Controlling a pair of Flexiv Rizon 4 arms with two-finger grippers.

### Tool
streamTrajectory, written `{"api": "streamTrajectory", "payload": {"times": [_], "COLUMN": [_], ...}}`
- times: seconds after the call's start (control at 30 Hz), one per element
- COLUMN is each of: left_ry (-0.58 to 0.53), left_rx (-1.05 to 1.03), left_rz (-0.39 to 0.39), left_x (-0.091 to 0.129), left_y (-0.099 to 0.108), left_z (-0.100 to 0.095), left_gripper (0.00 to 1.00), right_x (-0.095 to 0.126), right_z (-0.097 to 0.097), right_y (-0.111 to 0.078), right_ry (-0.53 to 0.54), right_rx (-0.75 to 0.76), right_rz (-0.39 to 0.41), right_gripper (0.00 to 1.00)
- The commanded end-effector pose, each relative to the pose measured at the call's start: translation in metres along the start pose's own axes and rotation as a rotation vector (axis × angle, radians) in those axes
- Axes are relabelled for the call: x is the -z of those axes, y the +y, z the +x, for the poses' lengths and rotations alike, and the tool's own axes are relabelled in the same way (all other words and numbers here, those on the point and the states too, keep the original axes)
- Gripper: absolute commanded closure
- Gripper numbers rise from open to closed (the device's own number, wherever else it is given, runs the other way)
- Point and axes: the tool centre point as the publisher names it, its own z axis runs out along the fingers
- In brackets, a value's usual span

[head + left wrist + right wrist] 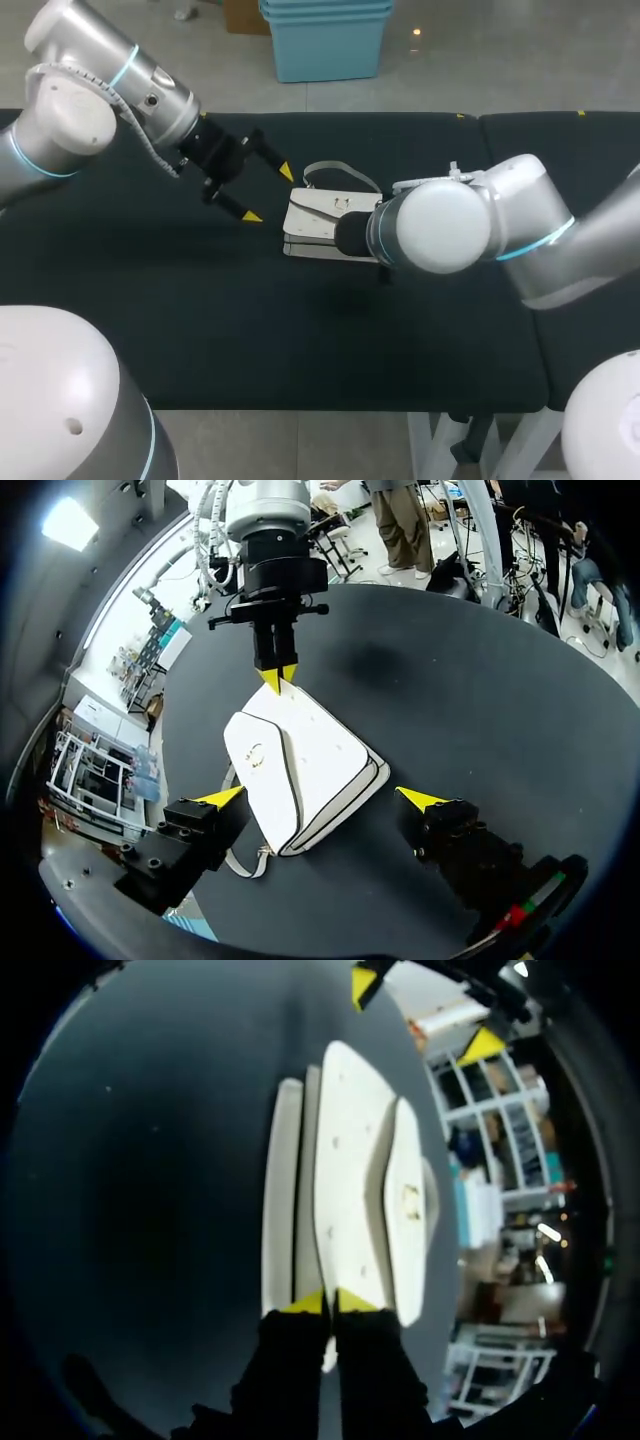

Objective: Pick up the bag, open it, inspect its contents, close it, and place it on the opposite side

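Right gripper (330, 1302) pinches the edge of the white bag (350, 1180); left gripper (320, 798) hovers spread near it

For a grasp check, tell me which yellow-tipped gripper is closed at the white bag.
The right gripper, its yellow tips pinched together on the flat white bag at its edge; the left gripper is off the bag, fingers spread wide.

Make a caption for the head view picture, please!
A white bag lies on the black table between the left arm and right arm.
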Motion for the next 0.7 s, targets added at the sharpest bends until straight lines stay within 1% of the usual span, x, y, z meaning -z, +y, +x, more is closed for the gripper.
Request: {"api": "streamTrajectory", "payload": {"times": [0.03,0.07,0.13,0.2,0.23,0.27,0.3,0.33,0.4,0.43,0.5,0.53,0.6,0.63,0.7], "left_ry": [-0.048,-0.058,-0.093,-0.115,-0.117,-0.129,-0.135,-0.139,-0.144,-0.155,-0.154,-0.159,-0.156,-0.154,-0.143], "left_rx": [-0.047,-0.072,-0.085,-0.101,-0.119,-0.126,-0.124,-0.139,-0.157,-0.169,-0.179,-0.185,-0.186,-0.184,-0.177], "left_rz": [0.017,0.028,0.025,0.025,0.032,0.031,0.027,0.026,0.026,0.017,0.039,0.026,0.039,0.023,0.037], "left_x": [-0.017,-0.02,-0.025,-0.028,-0.029,-0.031,-0.033,-0.035,-0.039,-0.041,-0.044,-0.046,-0.05,-0.053,-0.056], "left_y": [0.002,0.002,0.003,0.002,0.001,0.001,0.0,0.0,-0.001,-0.001,-0.002,-0.002,-0.002,-0.002,-0.002], "left_z": [-0.002,-0.002,-0.005,-0.007,-0.008,-0.009,-0.01,-0.011,-0.013,-0.015,-0.018,-0.02,-0.022,-0.024,-0.026], "left_gripper": [0.03,0.12,0.23,0.24,0.27,0.32,0.41,0.46,0.47,0.5,0.52,0.52,0.52,0.51,0.5], "right_x": [-0.002,-0.002,-0.002,-0.002,-0.002,-0.002,-0.002,-0.002,-0.002,-0.002,-0.002,-0.002,-0.002,-0.002,-0.002], "right_z": [0.003,0.003,0.003,0.003,0.003,0.003,0.003,0.003,0.003,0.003,0.003,0.003,0.003,0.003,0.003], "right_y": [0.0,0.0,0.0,0.0,0.0,0.0,0.0,0.0,0.0,0.0,0.0,0.0,0.0,0.0,0.0], "right_ry": [-0.004,-0.004,-0.004,-0.004,-0.004,-0.004,-0.004,-0.004,-0.004,-0.004,-0.004,-0.004,-0.004,-0.004,-0.004], "right_rx": [-0.001,-0.001,-0.001,-0.001,-0.001,-0.001,-0.001,-0.001,-0.001,-0.001,-0.001,-0.001,-0.001,-0.001,-0.001], "right_rz": [-0.001,-0.001,-0.001,-0.001,-0.001,-0.001,-0.001,-0.001,-0.001,-0.001,-0.001,-0.001,-0.001,-0.001,-0.001], "right_gripper": [1.0,1.0,1.0,1.0,1.0,1.0,1.0,1.0,1.0,1.0,1.0,1.0,1.0,1.0,1.0]}}
